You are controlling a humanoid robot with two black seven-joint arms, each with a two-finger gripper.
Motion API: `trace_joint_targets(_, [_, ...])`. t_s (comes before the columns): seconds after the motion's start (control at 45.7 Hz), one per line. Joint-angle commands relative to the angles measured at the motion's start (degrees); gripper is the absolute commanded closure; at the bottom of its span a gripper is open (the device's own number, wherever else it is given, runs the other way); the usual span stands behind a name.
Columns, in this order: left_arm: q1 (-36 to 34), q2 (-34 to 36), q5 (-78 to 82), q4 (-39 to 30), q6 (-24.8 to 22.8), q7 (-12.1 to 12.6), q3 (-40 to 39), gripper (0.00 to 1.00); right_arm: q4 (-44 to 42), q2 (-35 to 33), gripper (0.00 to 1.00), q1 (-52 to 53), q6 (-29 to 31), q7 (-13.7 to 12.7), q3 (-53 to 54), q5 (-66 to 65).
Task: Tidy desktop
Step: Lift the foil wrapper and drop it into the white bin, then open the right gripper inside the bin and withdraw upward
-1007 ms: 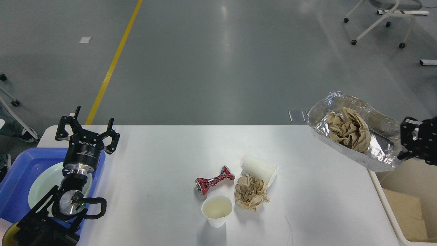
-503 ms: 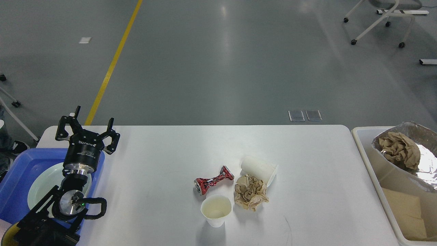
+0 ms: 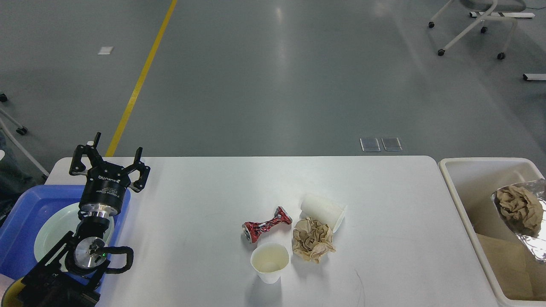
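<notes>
The white desktop (image 3: 204,200) fills the lower part of the head view. Near its middle lie a crushed red can (image 3: 267,224), a crumpled brown paper ball (image 3: 312,239), an upright white paper cup (image 3: 270,262) and a white paper cup on its side (image 3: 324,211). My left gripper (image 3: 110,163) is open and empty, held above the desktop's left end, far from these items. My right gripper is out of view. A foil tray (image 3: 538,245) holding crumpled brown paper (image 3: 519,207) is held by my right gripper at the cream-white bin (image 3: 469,170) at the right.
A blue plastic tray (image 3: 21,213) with a pale green plate (image 3: 53,226) sits at the desktop's left end, under my left arm. Brown cardboard (image 3: 503,268) lies in the bin. A wheeled chair base (image 3: 469,30) stands on the grey floor at the far right.
The foil tray with the brown paper has moved in my right gripper's hold to the bin and sunk lower. My right gripper has left the view. My left arm has not moved.
</notes>
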Motion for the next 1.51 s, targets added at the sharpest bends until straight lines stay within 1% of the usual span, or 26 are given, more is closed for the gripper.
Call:
trace_joint_targets(0.0, [0.08,0.08,-0.01,0.00,0.00,0.02,0.00,0.04,-8.43,6.90,1.00,-7.73,-3.27,0.21,3.23,0.13])
trace_joint_targets(0.066, [0.00,-0.01,-0.01,0.00,0.00,0.02,0.00,0.04,-9.84,8.67,1.00,-9.23,-3.62,0.30,5.43,-0.05])
trace_joint_targets(0.153, [0.00,-0.01,-0.01,0.00,0.00,0.02,0.00,0.04,-9.93,8.93,1.00,-9.32,-3.62,0.30,6.93,-0.05])
trace_joint_targets(0.657, [0.00,-0.01,-0.01,0.00,0.00,0.02,0.00,0.04,-10.90,12.45,1.00,-9.24,-3.88,0.21,6.14,-0.93])
trace_joint_targets(0.678, [0.00,-0.01,-0.01,0.00,0.00,0.02,0.00,0.04,-10.98,12.45,0.96,-9.15,-3.97,0.21,6.14,-0.93])
trace_joint_targets(0.7, [0.00,-0.01,-0.01,0.00,0.00,0.02,0.00,0.04,-10.99,12.45,0.84,-9.06,-4.14,0.21,6.14,-0.93])
trace_joint_targets(0.744, [0.00,-0.01,0.07,0.00,0.00,0.02,0.00,0.04,-11.07,12.36,0.51,-8.97,-5.63,0.21,6.14,-0.93])
trace_joint_targets(0.788, [0.00,-0.01,0.08,0.00,0.00,0.02,0.00,0.04,-11.42,12.27,0.15,-8.97,-8.17,0.21,6.14,-0.93])
trace_joint_targets(0.81, [0.00,-0.01,-0.01,0.00,0.00,0.02,0.00,0.04,-11.60,12.27,0.00,-8.97,-9.41,0.21,6.14,-0.84])
trace_joint_targets(0.875, [0.00,-0.01,-0.01,0.00,0.00,0.02,0.00,0.04,-11.34,12.36,0.00,-8.88,-11.61,0.21,6.14,-0.93])
trace_joint_targets(1.116, [0.00,-0.01,-0.01,0.00,0.00,0.02,0.00,0.04,-10.81,12.45,0.00,-8.45,-11.62,0.21,6.22,-0.93])
trace_joint_targets(1.269, [0.00,-0.01,-0.01,0.00,0.00,0.02,0.00,0.04,-9.67,12.36,0.00,-7.75,-11.09,-0.32,6.22,-2.50])
trace_joint_targets(1.357, [0.00,-0.01,-0.01,0.00,0.00,0.02,0.00,0.04,-5.73,11.05,0.00,-4.41,-10.56,-0.49,6.14,-8.64])
trace_joint_targets(1.488, [0.00,-0.01,-0.01,0.00,0.00,0.02,0.00,0.04,5.17,5.16,0.00,2.97,-8.81,-1.63,5.96,-23.76])
